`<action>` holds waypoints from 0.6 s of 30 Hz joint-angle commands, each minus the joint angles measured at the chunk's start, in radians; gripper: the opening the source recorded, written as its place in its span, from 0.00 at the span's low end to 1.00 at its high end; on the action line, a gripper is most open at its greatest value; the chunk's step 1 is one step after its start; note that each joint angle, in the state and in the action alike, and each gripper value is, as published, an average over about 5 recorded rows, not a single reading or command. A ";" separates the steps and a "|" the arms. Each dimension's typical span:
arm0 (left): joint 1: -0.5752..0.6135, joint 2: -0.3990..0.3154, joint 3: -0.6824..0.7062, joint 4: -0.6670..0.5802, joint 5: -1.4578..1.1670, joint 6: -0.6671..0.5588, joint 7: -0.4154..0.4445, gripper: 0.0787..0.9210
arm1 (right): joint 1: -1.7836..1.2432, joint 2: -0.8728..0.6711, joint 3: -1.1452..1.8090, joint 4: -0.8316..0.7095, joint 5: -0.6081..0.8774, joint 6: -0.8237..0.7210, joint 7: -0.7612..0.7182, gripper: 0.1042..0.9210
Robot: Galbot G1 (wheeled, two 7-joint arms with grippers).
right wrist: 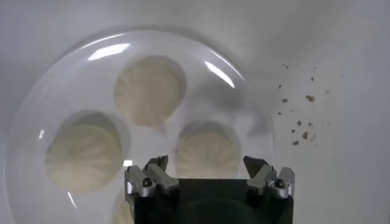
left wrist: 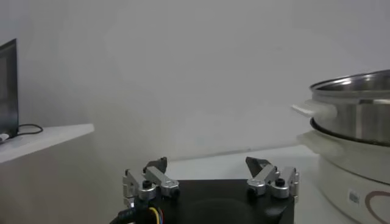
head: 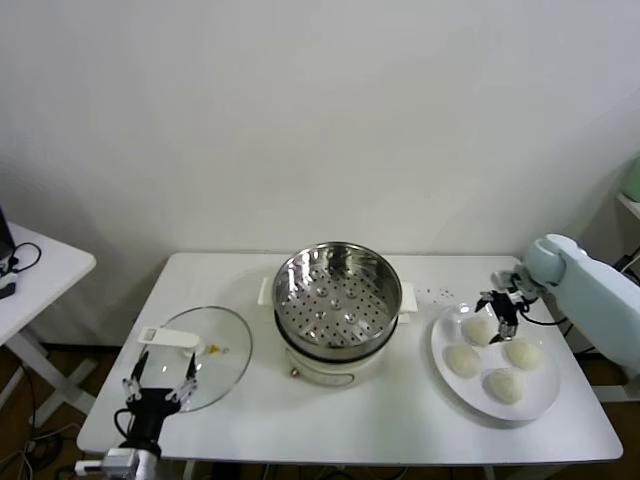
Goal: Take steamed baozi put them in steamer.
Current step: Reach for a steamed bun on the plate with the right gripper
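The steamer (head: 330, 295) is a shiny perforated steel basket on a cream pot, at the table's middle, with nothing in it. Four cream-white baozi lie on a white plate (head: 440, 340) at the right. My right gripper (head: 500, 312) is open and hovers just above the plate's far baozi (head: 478, 328). In the right wrist view that gripper (right wrist: 208, 167) is open, with one baozi (right wrist: 207, 155) between the jaws below it and others (right wrist: 150, 90) (right wrist: 84, 157) beyond. My left gripper (head: 158, 385) is open and empty at the front left, and also shows in its wrist view (left wrist: 207, 165).
A flat glass lid (head: 205, 350) with a white handle lies left of the steamer, right by my left gripper. Dark crumbs (head: 435, 293) dot the table between steamer and plate. A white side table (head: 40, 270) stands off to the left. The steamer's rim (left wrist: 359, 106) shows in the left wrist view.
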 commanded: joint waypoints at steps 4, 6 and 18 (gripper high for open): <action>0.001 0.000 0.000 0.004 0.001 0.000 0.000 0.88 | -0.007 0.037 0.024 -0.046 -0.084 0.019 0.006 0.88; 0.000 0.000 0.001 0.005 0.001 0.000 0.000 0.88 | -0.010 0.041 0.031 -0.051 -0.090 0.019 0.007 0.88; 0.003 -0.001 -0.002 0.005 -0.001 -0.001 -0.001 0.88 | -0.027 0.059 0.050 -0.064 -0.109 0.024 0.005 0.88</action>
